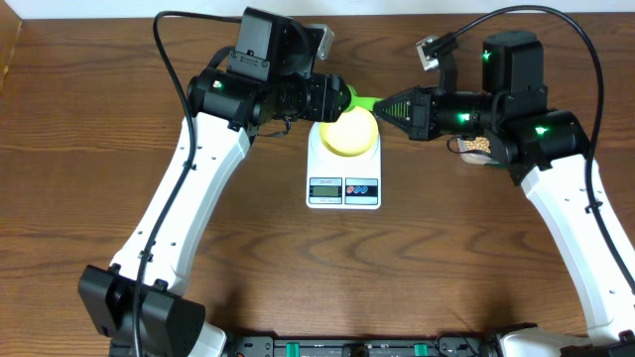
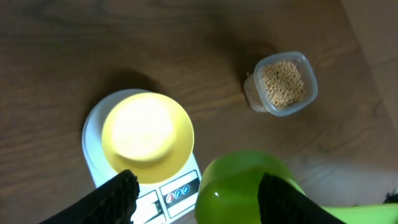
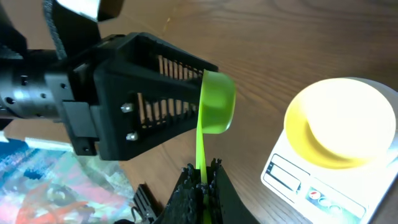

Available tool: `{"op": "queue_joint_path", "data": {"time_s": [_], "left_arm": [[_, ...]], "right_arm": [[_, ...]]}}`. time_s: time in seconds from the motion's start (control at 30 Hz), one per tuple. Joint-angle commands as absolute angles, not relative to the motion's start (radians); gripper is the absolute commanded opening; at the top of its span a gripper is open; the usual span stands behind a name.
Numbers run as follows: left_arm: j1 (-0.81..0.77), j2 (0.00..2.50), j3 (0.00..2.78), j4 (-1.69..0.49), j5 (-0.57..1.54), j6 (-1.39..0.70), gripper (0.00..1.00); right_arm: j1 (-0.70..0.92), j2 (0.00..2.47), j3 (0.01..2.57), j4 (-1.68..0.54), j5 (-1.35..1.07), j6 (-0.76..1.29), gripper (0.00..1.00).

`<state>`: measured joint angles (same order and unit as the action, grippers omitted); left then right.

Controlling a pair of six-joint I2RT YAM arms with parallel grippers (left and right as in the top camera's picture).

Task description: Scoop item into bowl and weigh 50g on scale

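A small pale yellow bowl (image 1: pixel 349 133) stands on the white scale (image 1: pixel 343 188); both also show in the left wrist view, the bowl (image 2: pixel 147 135) and the scale (image 2: pixel 180 191). My right gripper (image 1: pixel 385 107) is shut on the handle of a green scoop (image 3: pixel 216 102), held just behind the bowl. My left gripper (image 1: pixel 335 99) is open, its fingers (image 2: pixel 200 185) either side of the scoop's head (image 2: pixel 242 186). No beans show in the scoop. The beans (image 2: pixel 283 83) lie in a clear tub (image 2: pixel 309 96) right of the scale.
The tub (image 1: pixel 478 146) is partly hidden under my right arm in the overhead view. The scale's display and red and blue buttons (image 1: pixel 360 187) face the table's front. A colourful sheet (image 3: pixel 43 186) shows in the right wrist view.
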<state>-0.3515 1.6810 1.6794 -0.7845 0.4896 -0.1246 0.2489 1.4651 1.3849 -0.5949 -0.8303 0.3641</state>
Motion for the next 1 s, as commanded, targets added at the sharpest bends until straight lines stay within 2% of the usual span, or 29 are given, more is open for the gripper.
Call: {"op": "queue_joint_path", "data": {"time_s": [0.0, 0.23, 0.53, 0.7, 0.97], "left_arm": [[-0.350, 1.668, 1.687, -0.783, 0.478, -0.098, 0.65], [-0.354, 1.660, 1.687, -0.811, 0.456, -0.059, 0.65], [-0.467, 1.604, 1.687, -1.026, 0.165, 0.078, 0.65], [-0.552, 1.615, 1.667, -1.116, 0.166, 0.091, 0.65], [-0.603, 1.616, 1.540, -1.072, 0.244, 0.044, 0.65]], "right_arm": [[0.243, 1.455, 1.404, -0.619, -0.766, 0.363, 0.01], [0.243, 1.444, 1.405, -0.691, -0.516, 0.362, 0.01], [0.243, 1.417, 1.414, -0.764, -0.160, 0.359, 0.01], [0.243, 1.414, 1.479, -0.863, 0.013, 0.359, 0.01], [0.243, 1.414, 1.597, -1.034, 0.208, 0.359, 0.01]]}}
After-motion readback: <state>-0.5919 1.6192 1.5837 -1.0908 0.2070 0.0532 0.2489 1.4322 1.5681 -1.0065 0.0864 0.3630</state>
